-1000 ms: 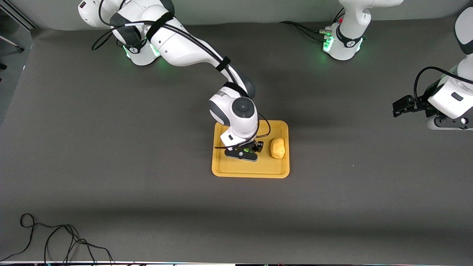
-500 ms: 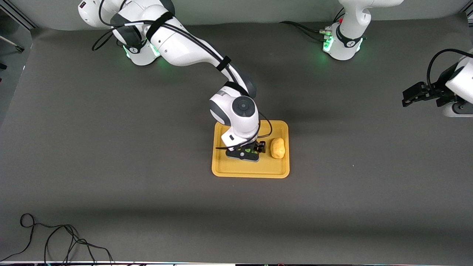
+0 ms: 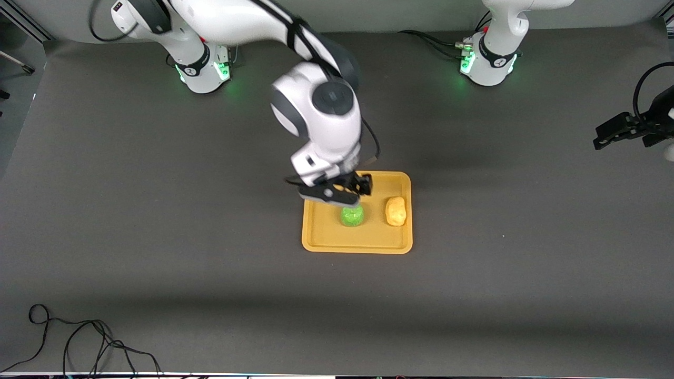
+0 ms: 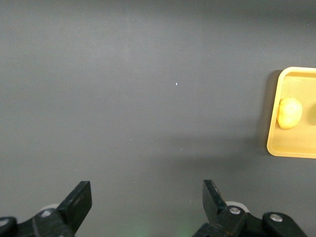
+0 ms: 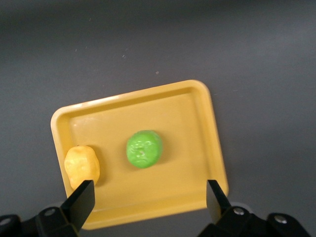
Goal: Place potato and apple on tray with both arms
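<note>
The orange-yellow tray (image 3: 322, 238) lies mid-table. The green apple (image 3: 352, 216) sits on it, and the yellow-tan potato (image 3: 395, 211) lies beside it toward the left arm's end. My right gripper (image 3: 342, 190) hangs open and empty above the tray, over its edge nearest the bases. In the right wrist view the apple (image 5: 143, 148), the potato (image 5: 82, 167) and the tray (image 5: 197, 128) show between the open fingertips (image 5: 83, 197). My left gripper (image 3: 624, 129) is open and empty, up over bare table at the left arm's end. The left wrist view shows the tray (image 4: 275, 143) and the potato (image 4: 289, 113) far off.
The table is a dark grey mat. A black cable (image 3: 79, 337) lies coiled at the corner nearest the front camera, at the right arm's end. The two green-lit bases (image 3: 202, 71) stand along the edge farthest from the camera.
My right gripper has let go of the apple, opened and risen from the tray; the apple now sits on it. My left gripper has drawn back toward the left arm's end.
</note>
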Controlling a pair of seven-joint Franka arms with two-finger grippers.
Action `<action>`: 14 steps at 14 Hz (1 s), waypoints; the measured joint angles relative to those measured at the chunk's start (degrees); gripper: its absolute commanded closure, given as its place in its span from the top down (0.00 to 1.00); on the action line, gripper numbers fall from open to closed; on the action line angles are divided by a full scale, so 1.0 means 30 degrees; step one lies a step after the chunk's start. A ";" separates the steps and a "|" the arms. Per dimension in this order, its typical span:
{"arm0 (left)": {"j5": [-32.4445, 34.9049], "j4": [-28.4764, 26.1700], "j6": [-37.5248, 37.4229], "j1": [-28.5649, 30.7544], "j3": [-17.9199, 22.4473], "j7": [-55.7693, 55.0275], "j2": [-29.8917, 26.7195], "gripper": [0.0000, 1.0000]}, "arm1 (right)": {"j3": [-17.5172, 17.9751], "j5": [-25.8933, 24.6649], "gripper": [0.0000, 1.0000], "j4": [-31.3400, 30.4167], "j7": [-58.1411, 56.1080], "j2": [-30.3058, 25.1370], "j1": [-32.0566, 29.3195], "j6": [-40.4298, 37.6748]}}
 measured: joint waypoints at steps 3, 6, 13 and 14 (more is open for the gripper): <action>-0.0027 -0.0035 -0.0007 0.0017 -0.0005 -0.0019 0.0059 1.00 | -0.0082 -0.0001 1.00 -0.0109 -0.2598 -0.2587 -0.1195 -0.3853; -0.0076 -0.0141 -0.0008 0.0022 -0.0004 -0.0020 0.0068 1.00 | -0.0124 0.0000 1.00 -0.1035 -0.5429 -0.4803 -0.2823 -0.5687; -0.0117 -0.0270 0.0003 0.0201 -0.0002 -0.0002 0.0074 1.00 | 0.0273 0.0580 1.00 -0.6491 -1.3349 -1.0516 -0.9716 -0.5670; -0.0133 -0.0273 0.0003 0.0198 -0.0025 -0.0001 0.0081 1.00 | 0.0672 0.0688 1.00 -0.6923 -1.4586 -1.0964 -1.1169 -0.5661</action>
